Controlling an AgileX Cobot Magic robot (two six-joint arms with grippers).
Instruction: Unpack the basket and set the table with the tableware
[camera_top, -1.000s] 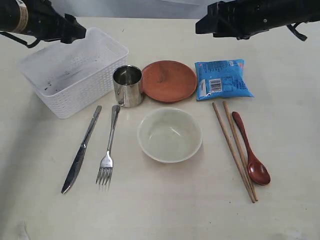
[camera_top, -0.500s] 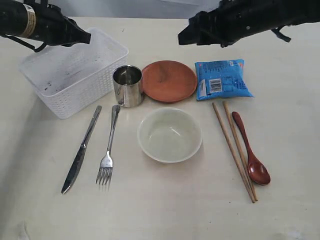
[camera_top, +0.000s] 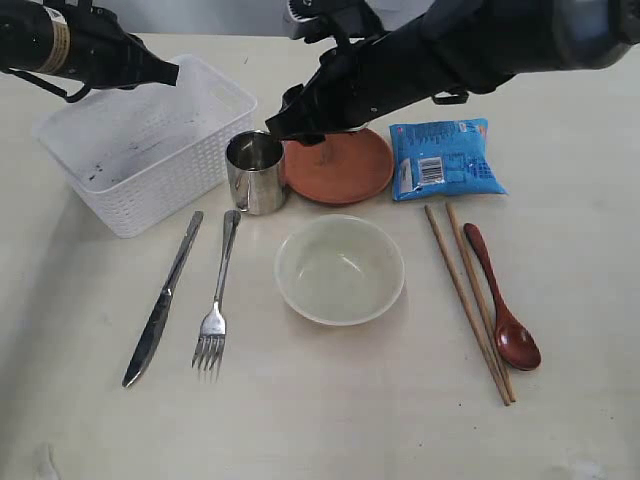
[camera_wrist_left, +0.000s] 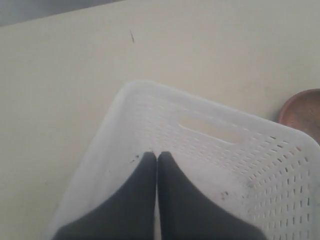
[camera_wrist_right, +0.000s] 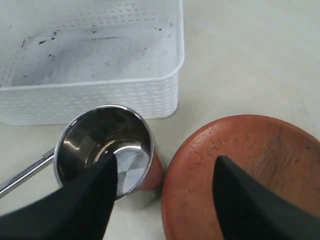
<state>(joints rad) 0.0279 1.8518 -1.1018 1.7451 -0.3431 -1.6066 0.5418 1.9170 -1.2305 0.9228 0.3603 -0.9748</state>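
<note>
Nearest the camera, the tableware is lying set out on the table (camera_top: 560, 420). The knife (camera_top: 160, 300) and fork (camera_top: 218, 290) are lying side by side toward the left, the bowl (camera_top: 340, 270) is sitting in the middle, and the chopsticks (camera_top: 468, 300) and spoon (camera_top: 517, 345) are lying alongside each other toward the right.

Behind the bowl, the cup (camera_top: 255, 172) is standing upright just beside the saucer (camera_top: 340, 165). The blue packet (camera_top: 445, 158) is lying to the right of the saucer, showing a white barcode label; its print is too small to read.

The right arm is reaching across the middle. The right gripper (camera_wrist_right: 166, 161) is hanging with its fingers partly open above the cup and the saucer's rim, gripping nothing.

Farther back on the left, the basket (camera_top: 150, 195) is sitting toward the table's far edge, with dark specks showing on its floor. The left arm is stretching in over it, and the left gripper (camera_wrist_left: 156, 155) is holding its fingers pressed together.
</note>
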